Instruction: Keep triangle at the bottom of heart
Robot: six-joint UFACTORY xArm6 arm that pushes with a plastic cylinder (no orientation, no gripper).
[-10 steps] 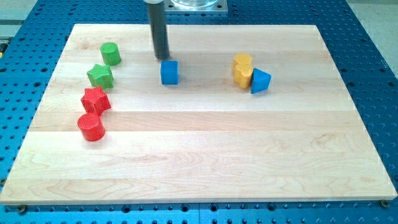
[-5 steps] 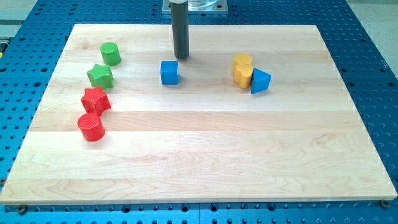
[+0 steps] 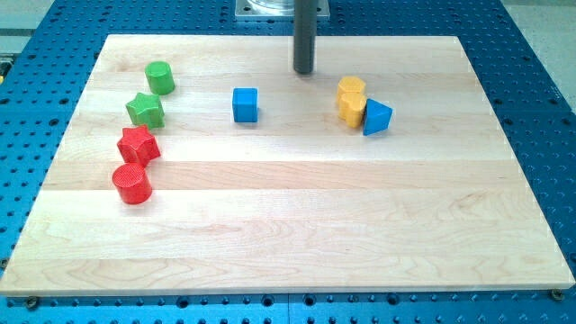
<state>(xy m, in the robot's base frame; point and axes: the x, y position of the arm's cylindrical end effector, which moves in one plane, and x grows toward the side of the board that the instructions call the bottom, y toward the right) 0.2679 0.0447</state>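
Note:
The blue triangle (image 3: 377,118) lies at the view's right of centre, touching the lower right side of the lower of two yellow blocks. That lower yellow block (image 3: 351,109) looks like the heart. The upper yellow block (image 3: 352,88) touches it from above, and its shape is unclear. My tip (image 3: 303,72) rests on the board near the view's top. It is up and to the left of the yellow pair, apart from them, and up and to the right of the blue cube (image 3: 245,104).
At the view's left stand a green cylinder (image 3: 160,77), a green star (image 3: 145,110), a red star (image 3: 138,145) and a red cylinder (image 3: 131,184), roughly in a column. The wooden board (image 3: 297,234) lies on a blue perforated table.
My tip has moved to the right and slightly up, from just above the blue cube toward the yellow blocks. No block has moved.

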